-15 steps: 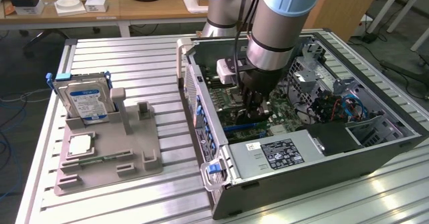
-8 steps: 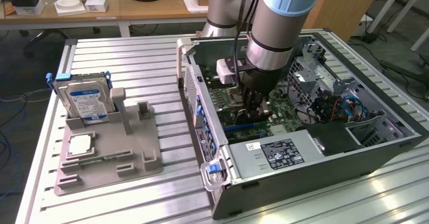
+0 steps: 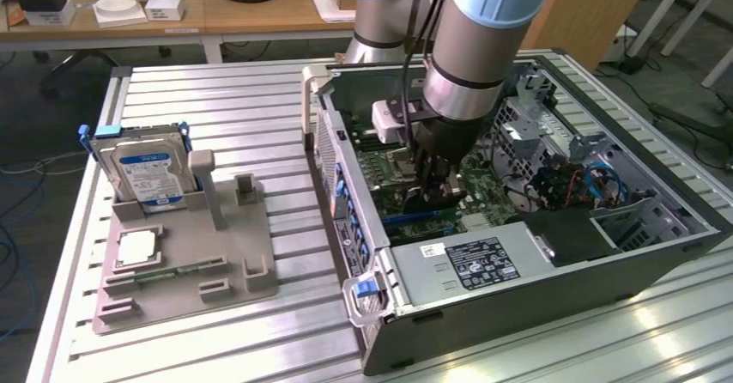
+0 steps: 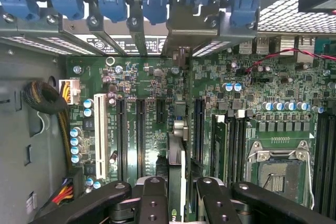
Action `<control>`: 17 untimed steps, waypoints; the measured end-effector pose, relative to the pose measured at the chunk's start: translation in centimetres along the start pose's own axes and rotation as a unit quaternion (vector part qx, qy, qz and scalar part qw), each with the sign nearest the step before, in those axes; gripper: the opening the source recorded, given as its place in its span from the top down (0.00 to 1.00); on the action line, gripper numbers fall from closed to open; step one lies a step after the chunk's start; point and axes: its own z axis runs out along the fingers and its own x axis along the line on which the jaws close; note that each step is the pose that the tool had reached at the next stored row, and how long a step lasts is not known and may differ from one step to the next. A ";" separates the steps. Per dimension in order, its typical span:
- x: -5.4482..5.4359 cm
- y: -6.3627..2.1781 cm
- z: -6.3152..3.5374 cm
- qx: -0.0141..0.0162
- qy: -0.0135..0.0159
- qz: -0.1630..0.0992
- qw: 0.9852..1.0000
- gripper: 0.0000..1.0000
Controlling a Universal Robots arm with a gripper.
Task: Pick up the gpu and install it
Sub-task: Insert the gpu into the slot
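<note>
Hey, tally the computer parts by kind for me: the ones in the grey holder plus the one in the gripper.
hard drive: 1
processor chip: 1
memory stick: 1
gpu, held in the gripper: 1
Total: 4

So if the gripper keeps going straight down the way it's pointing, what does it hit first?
The gripper, shut on the gpu, points at the motherboard. The card's lower edge would likely meet a slot there first; the remaining gap is unclear.
</note>
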 end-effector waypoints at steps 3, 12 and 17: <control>0.0 -0.03 0.01 -0.001 0.000 0.001 1.000 0.74; 0.0 -0.03 0.13 -0.001 0.005 0.005 1.000 0.74; 0.0 -0.03 0.13 -0.001 0.008 0.005 1.000 0.74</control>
